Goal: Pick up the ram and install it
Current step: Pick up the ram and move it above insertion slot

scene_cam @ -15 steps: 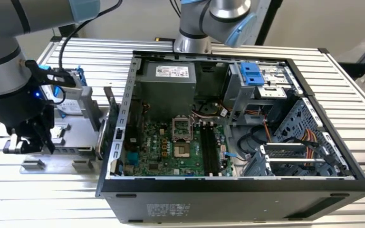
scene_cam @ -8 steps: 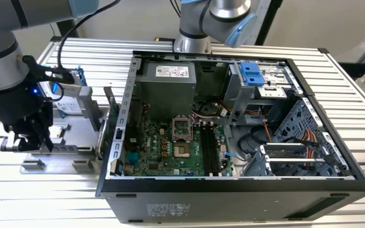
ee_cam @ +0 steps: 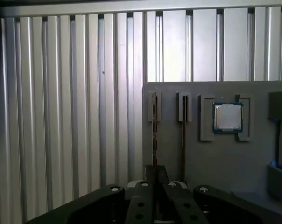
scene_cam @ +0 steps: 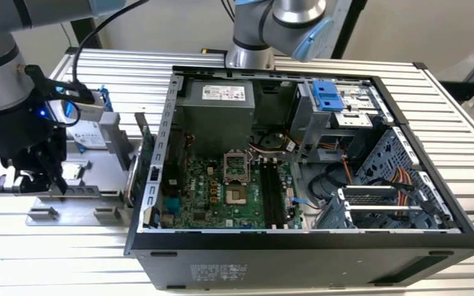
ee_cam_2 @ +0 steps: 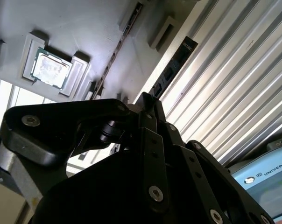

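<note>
Black two-finger gripper (scene_cam: 52, 185) was down low over the flat grey plastic parts tray (scene_cam: 64, 213), which sat on the ribbed aluminium table (scene_cam: 121, 68) to the exterior view's left of the open black computer tower (scene_cam: 303, 243).

The ram, a long thin dark circuit-board stick (ee_cam: 154, 126), was held on edge above the tray (ee_cam: 253, 158). In both wrist views its near end ran straight in between the fingertips of the gripper (ee_cam: 155, 175). Jaws looked pinched closed on that end, no visible gap either side of the stick (ee_cam_2: 171, 70) at the gripper (ee_cam_2: 148, 100). Ram was lifted clear of its slot.

A second narrow slot (ee_cam: 184, 126) ran parallel just beside it. That one held a stick.

Small square silver chip (ee_cam: 228, 116) sat in its own recess on the tray (ee_cam_2: 85, 28), past the second slot and well apart from the fingers; same chip (ee_cam_2: 50, 70) showed in the second wrist view.

Silver hard drive in a blue frame (scene_cam: 89, 126) stood upright at the far end of the tray.

Green motherboard (scene_cam: 212, 191) lay exposed inside the tower.
</note>
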Available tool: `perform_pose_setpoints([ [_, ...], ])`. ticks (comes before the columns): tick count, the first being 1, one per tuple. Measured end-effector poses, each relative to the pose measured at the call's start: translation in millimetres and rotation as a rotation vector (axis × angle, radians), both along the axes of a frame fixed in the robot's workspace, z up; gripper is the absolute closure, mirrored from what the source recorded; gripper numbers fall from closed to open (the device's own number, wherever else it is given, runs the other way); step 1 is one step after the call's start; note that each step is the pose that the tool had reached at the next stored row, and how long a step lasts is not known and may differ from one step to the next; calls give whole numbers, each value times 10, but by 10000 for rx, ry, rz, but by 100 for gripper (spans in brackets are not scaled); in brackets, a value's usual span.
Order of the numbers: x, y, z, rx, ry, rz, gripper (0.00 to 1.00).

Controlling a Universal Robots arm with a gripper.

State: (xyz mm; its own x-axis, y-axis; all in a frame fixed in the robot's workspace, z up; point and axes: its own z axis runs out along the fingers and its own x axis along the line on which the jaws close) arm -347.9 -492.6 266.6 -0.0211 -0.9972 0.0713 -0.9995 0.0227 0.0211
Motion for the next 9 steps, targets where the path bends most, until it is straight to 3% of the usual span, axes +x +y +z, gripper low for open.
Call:
perform_pose_setpoints([
  [9,0,0,84,0,0,1,100],
])
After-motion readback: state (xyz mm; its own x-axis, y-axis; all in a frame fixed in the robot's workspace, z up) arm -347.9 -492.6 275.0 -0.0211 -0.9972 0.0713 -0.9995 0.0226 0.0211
